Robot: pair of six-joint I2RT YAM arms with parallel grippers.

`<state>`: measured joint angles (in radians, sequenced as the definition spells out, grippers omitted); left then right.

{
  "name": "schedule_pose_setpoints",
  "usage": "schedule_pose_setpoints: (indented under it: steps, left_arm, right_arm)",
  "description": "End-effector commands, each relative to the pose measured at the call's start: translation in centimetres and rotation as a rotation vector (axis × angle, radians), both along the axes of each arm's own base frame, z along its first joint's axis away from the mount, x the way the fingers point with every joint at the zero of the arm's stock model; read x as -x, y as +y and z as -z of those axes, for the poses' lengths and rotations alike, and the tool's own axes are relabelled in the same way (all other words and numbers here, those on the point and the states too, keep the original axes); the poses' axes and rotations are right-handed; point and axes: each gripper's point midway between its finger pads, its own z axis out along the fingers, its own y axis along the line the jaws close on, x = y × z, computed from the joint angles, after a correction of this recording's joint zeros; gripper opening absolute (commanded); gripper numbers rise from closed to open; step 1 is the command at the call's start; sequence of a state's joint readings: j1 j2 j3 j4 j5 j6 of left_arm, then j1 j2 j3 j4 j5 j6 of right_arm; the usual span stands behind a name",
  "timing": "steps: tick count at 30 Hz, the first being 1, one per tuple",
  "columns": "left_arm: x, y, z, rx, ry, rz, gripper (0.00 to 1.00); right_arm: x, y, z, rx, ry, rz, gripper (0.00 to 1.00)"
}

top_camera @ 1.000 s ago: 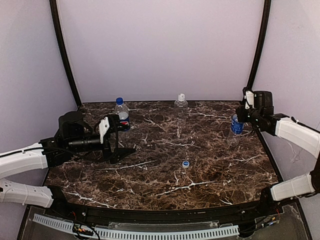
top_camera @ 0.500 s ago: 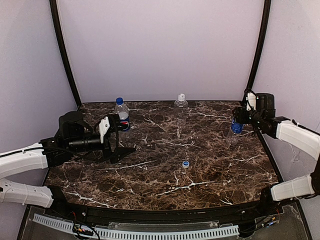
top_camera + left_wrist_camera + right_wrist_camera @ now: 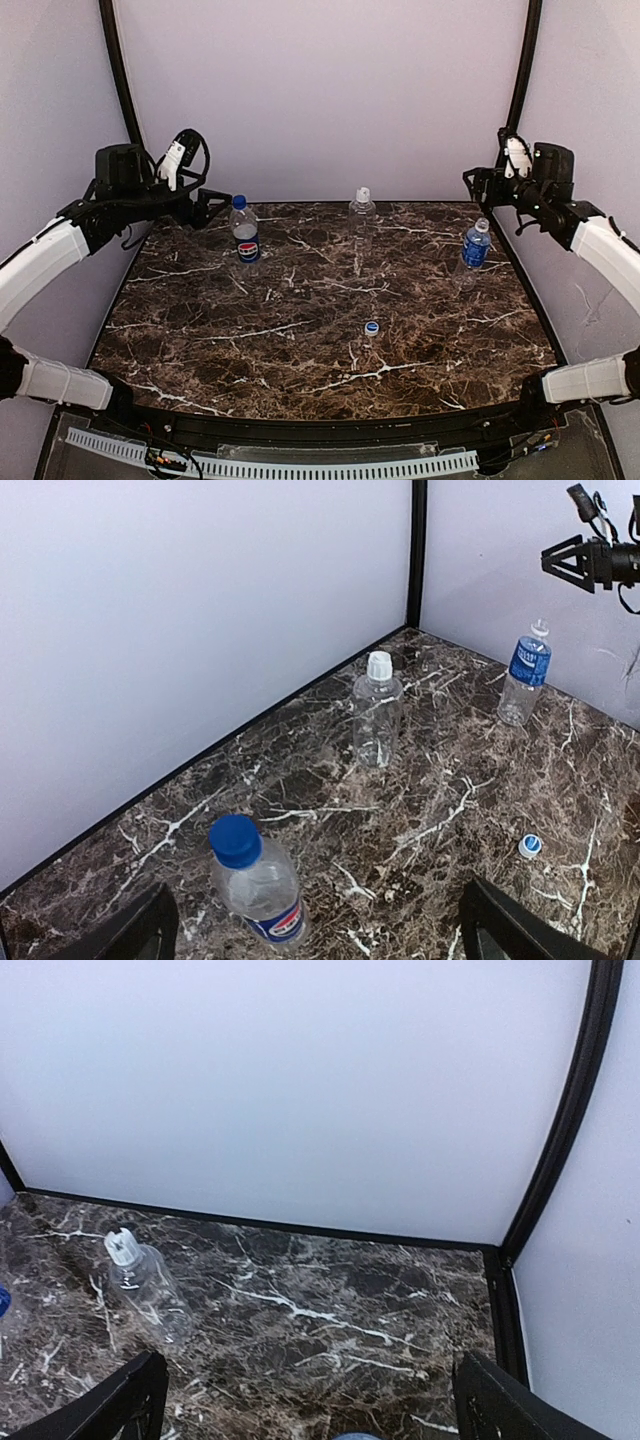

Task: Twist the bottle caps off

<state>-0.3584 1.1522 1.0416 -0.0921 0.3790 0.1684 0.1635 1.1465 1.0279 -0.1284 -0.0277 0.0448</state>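
Three bottles stand on the marble table (image 3: 300, 370). The Pepsi bottle (image 3: 246, 240) at the back left wears a dark blue cap (image 3: 238, 201). An unlabelled bottle (image 3: 361, 218) at the back middle has a white cap (image 3: 363, 192). The blue-labelled water bottle (image 3: 475, 247) stands at the right; I cannot tell whether its pale top is a cap. A blue-and-white cap (image 3: 371, 327) lies loose mid-table. My left gripper (image 3: 195, 185) hangs open, high and left of the Pepsi bottle (image 3: 262, 890). My right gripper (image 3: 497, 172) is open above the water bottle, holding nothing.
Pale walls and black corner posts (image 3: 518, 90) close in the back and sides. A black rim (image 3: 300, 425) runs along the table's near edge.
The right gripper opened, let go of the water bottle and rose above it. The left arm lifted from the table beside the Pepsi bottle to high at the back left.
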Motion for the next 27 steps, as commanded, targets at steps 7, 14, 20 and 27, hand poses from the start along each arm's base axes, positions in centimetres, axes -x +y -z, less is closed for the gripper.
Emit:
schedule_pose_setpoints:
  steps: [7, 14, 20, 27]
  left_arm:
    - [-5.5, 3.1, 3.5, -0.039, 0.178, -0.031, 0.98]
    - [-9.0, 1.6, 5.3, -0.052, 0.139, -0.005, 0.94]
    - [-10.9, -0.3, 5.3, -0.042, 0.112, 0.014, 0.90]
    - [-11.8, -1.6, 6.5, -0.032, 0.151, 0.041, 0.74]
  right_arm:
    - [0.3, 8.1, -3.1, -0.087, -0.041, -0.260, 0.99]
    - [1.1, 11.4, -2.2, -0.084, -0.014, -0.329, 0.99]
    - [1.3, 12.0, -1.1, -0.084, 0.012, -0.335, 0.99]
    - [1.5, 12.4, -0.7, -0.073, 0.024, -0.344, 0.99]
